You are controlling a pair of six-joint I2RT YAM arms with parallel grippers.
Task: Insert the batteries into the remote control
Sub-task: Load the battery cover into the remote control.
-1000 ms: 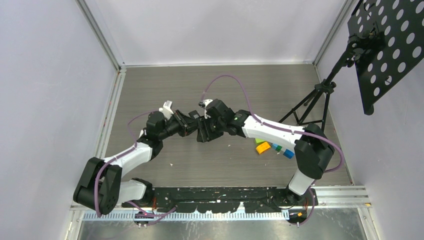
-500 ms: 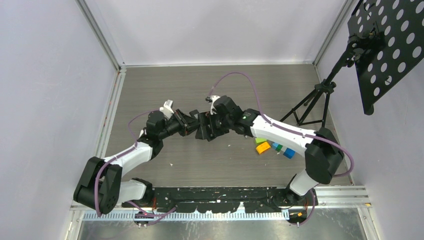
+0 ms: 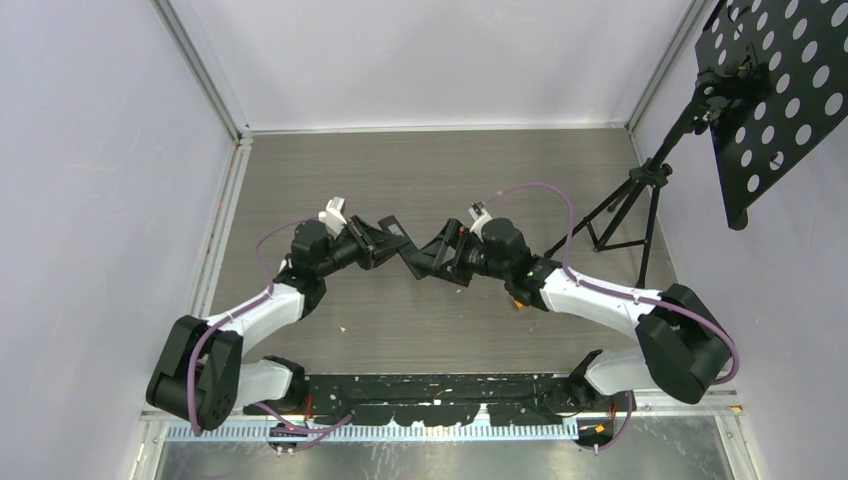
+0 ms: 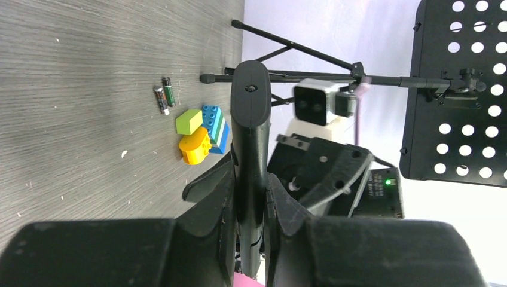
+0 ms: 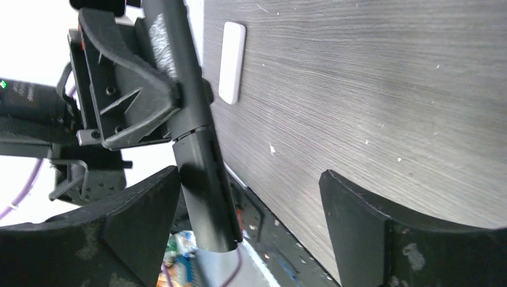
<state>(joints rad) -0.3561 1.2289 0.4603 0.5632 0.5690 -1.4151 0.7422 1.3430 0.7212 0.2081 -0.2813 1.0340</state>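
Partway round turned the right gripper (image 5: pixel 248 179), fingers wide apart, holding nothing. Left gripper (image 4: pixel 250 185) was clamped on the slim black plastic remote control (image 4: pixel 250 101) (lifted off the table). 2 small dark cylindrical batteries (image 4: pixel 164 95) lay on the grey wood-grain table (image 4: pixel 89 89), near the coloured toy blocks (image 4: pixel 200 128).

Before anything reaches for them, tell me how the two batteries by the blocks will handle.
The batteries are thin cylinders lying flat on the table, so a nudge probably rolls them. They lie nearly touching, so gripping one likely shifts the other. Small and rigid-looking, probably light.
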